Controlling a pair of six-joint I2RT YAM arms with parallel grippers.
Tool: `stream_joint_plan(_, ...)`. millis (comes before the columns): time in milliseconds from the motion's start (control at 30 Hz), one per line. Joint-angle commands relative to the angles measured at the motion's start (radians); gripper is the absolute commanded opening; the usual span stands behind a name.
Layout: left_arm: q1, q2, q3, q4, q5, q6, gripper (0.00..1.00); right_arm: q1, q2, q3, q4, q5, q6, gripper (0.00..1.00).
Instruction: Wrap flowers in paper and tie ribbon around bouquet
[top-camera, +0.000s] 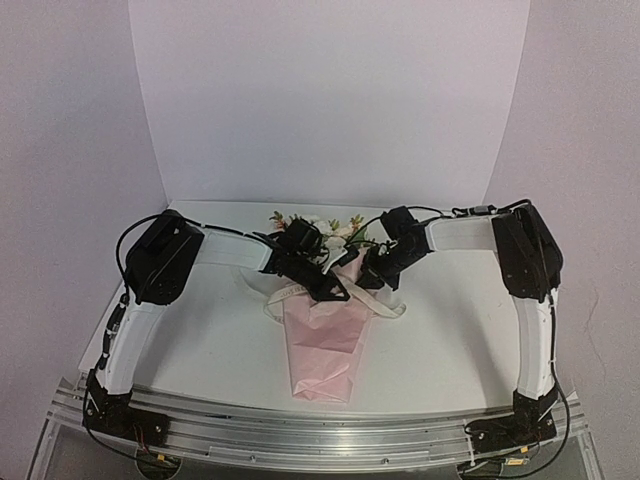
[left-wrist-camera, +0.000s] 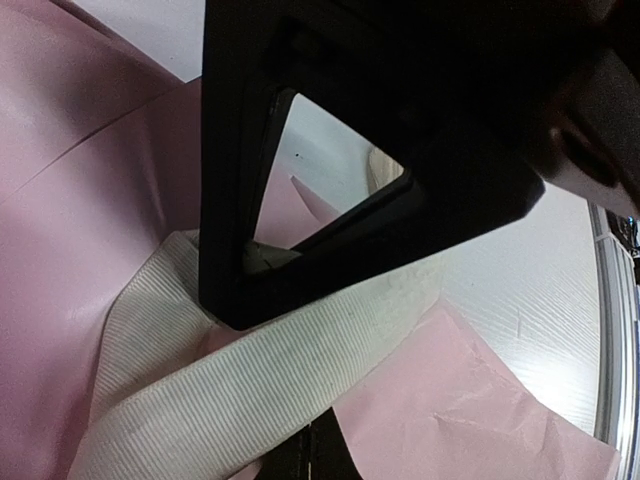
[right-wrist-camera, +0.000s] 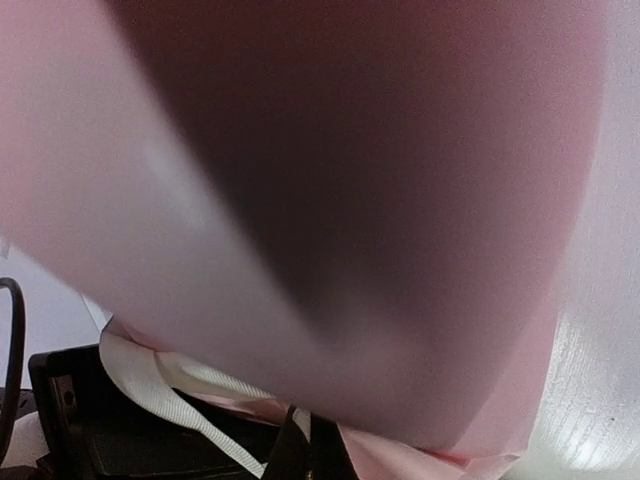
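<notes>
White table (top-camera: 200, 350) carries the bouquet (top-camera: 325, 345) lying mid-surface, blooms (top-camera: 300, 222) pointing away, the ribbon (top-camera: 385, 308) looped round its neck. Probably to hold that loop taut, the left claw (top-camera: 335, 290) is closed on the ribbon; the right claw (top-camera: 368, 278) is closed too, its catch hidden by paper (right-wrist-camera: 300, 200).

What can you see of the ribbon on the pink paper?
The ribbon is a narrow cream strip of ribbed woven fabric, slack. It crosses the upper part of the pink paper cone, loops of it curling onto the table either side. The left end effector, shut, seems to pinch it.
</notes>
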Motion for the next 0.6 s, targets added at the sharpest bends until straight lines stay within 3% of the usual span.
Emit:
stream_joint_plan(0, 0.0, 0.01, 0.039, -0.061, 0.036, 0.04, 0.12, 0.003, -0.041, -0.011, 0.007, 0.049, -0.008, 0.0)
stream_joint_plan(67, 0.001, -0.009, 0.041, -0.094, 0.06, 0.08, 0.14, 0.002, -0.042, -0.013, 0.007, 0.056, -0.01, 0.0)
stream_joint_plan(233, -0.001, -0.022, 0.02, -0.113, 0.042, 0.123, 0.08, 0.0, -0.053, -0.012, 0.007, 0.078, -0.01, 0.0)
stream_joint_plan(400, 0.001, -0.04, 0.041, -0.159, 0.107, 0.14, 0.29, 0.001, -0.078, -0.02, 0.005, 0.13, -0.026, 0.0)
stream_joint_plan(567, -0.001, -0.083, 0.188, -0.448, 0.211, 0.363, 0.53, 0.0, -0.062, -0.047, -0.002, 0.153, -0.039, 0.0)
